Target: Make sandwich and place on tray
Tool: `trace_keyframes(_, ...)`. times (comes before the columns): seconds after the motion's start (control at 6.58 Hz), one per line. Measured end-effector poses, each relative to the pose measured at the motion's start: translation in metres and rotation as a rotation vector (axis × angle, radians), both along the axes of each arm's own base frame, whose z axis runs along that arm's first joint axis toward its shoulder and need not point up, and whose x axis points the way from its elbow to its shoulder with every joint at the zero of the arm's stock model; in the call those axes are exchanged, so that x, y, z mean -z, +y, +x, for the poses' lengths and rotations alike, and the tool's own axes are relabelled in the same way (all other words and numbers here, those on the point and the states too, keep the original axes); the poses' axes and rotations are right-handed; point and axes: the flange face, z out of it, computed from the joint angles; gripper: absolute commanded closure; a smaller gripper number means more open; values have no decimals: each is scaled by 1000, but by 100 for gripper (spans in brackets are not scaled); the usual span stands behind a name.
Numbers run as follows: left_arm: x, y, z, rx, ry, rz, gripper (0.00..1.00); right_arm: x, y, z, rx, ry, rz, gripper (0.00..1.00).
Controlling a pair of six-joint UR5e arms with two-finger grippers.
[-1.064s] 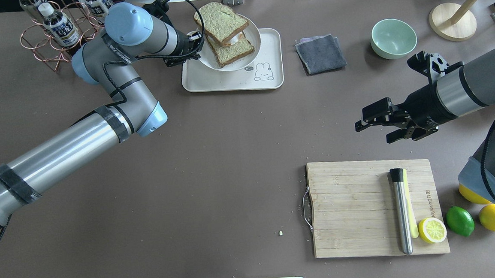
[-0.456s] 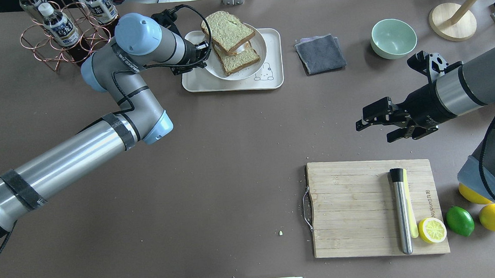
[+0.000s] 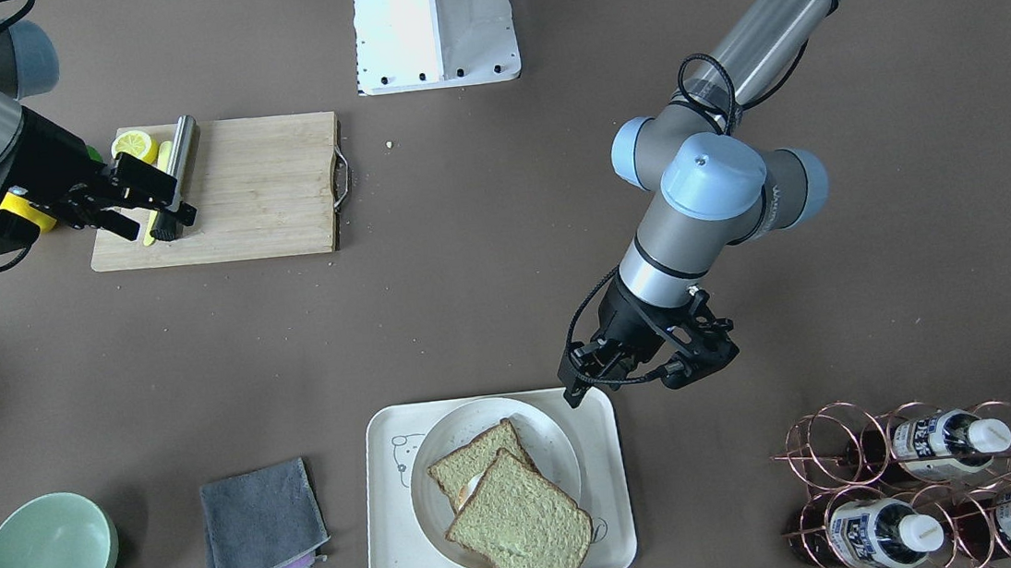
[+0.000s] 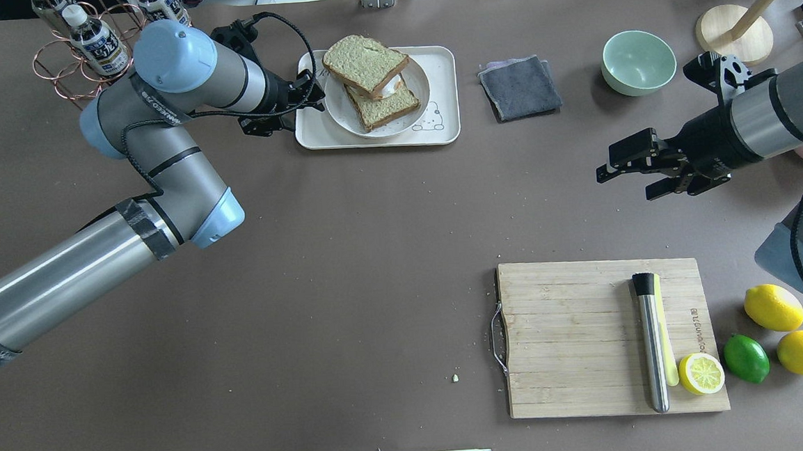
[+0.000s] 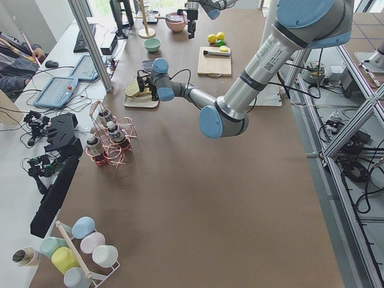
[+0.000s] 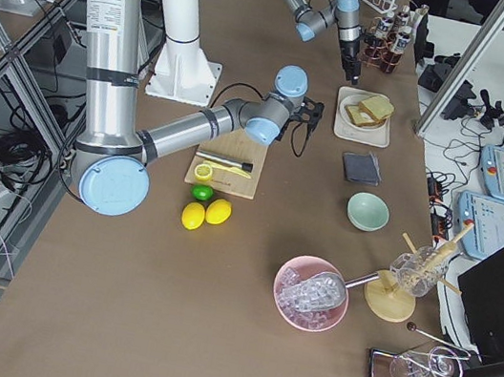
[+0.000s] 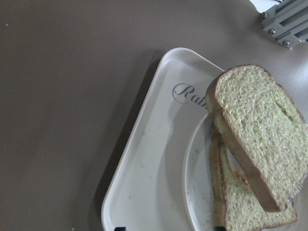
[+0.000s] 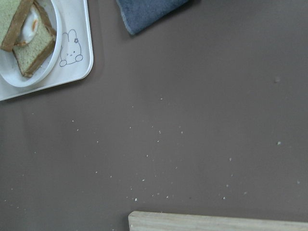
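plate (image 4: 342, 112) now flat on tray (image 4: 444, 62)

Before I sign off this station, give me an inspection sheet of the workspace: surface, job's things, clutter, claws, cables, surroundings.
Surface: brown table, scattered crumbs.
Job's things: sandwich, slices askew, on a plate that sits on the tray.
Clutter: board with metal tool and lemon half; lime and two lemons beside it; cloth; bowl; bottles.
Claws: left claw open, empty, at the tray's edge; right claw open, empty, over bare table.
Cables: black cable loops off the left wrist, near the tray.
Surroundings: a person's arm beyond the table.
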Motion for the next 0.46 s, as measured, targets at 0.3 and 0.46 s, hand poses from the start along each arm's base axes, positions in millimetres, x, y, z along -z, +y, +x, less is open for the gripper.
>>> trace_keyframes(0.3, -2, 47, -72, -104, -131, 102, 3, -50, -41, 56, 5, 58, 112, 0)
trace_keyframes(0.46, -7, 65, -118, -165, -222, 169, 3, -79, -58, 91, 15, 73, 153, 0)
